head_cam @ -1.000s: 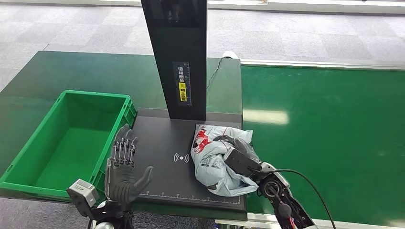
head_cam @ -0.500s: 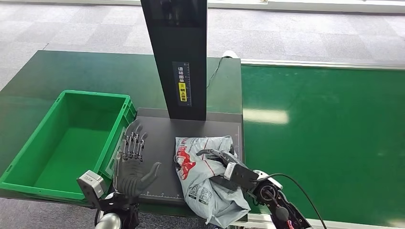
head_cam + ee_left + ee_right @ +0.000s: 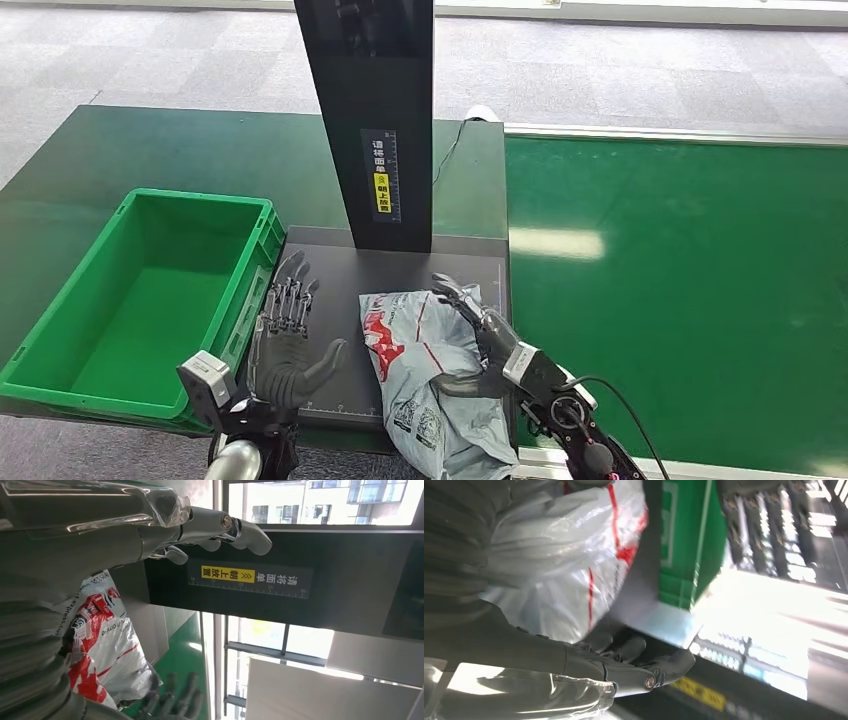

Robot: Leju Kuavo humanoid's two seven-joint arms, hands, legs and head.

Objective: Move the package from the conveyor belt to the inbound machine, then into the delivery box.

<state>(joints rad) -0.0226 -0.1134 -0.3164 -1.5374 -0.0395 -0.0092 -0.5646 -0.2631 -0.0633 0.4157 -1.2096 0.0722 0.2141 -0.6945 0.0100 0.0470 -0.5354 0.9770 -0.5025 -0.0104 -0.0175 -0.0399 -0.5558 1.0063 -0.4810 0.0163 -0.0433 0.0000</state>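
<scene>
Head view: the package (image 3: 425,375), a grey-white plastic mailer bag with red printing, lies on the black scanner plate (image 3: 330,270) of the inbound machine, its near end hanging over the plate's front edge. The right hand (image 3: 478,335) rests against the right side of the bag, fingers extended along its top and thumb over its near part; no closed grasp on the bag is visible. The left hand (image 3: 285,345) is raised just left of the bag, thumb side toward it, fingers straight and spread, holding nothing and not touching the bag.

The black column (image 3: 370,110) of the machine rises from the rear of the plate. It carries a label (image 3: 382,185) with a ruler scale, white Chinese characters and a yellow section. Left wrist view shows the same label (image 3: 250,580) more closely: a yellow field with dark characters and chevrons, followed by white characters. The bag (image 3: 102,640) in that view bears red graphics and small black print including the fragment "express".

The green box (image 3: 130,290) stands on the dark green table (image 3: 150,150), touching the left edge of the plate. The green conveyor belt (image 3: 690,290) runs to the right of the machine.

Right wrist view: the bag (image 3: 569,555) lies against the palm, with the green box (image 3: 689,540) beyond it.
</scene>
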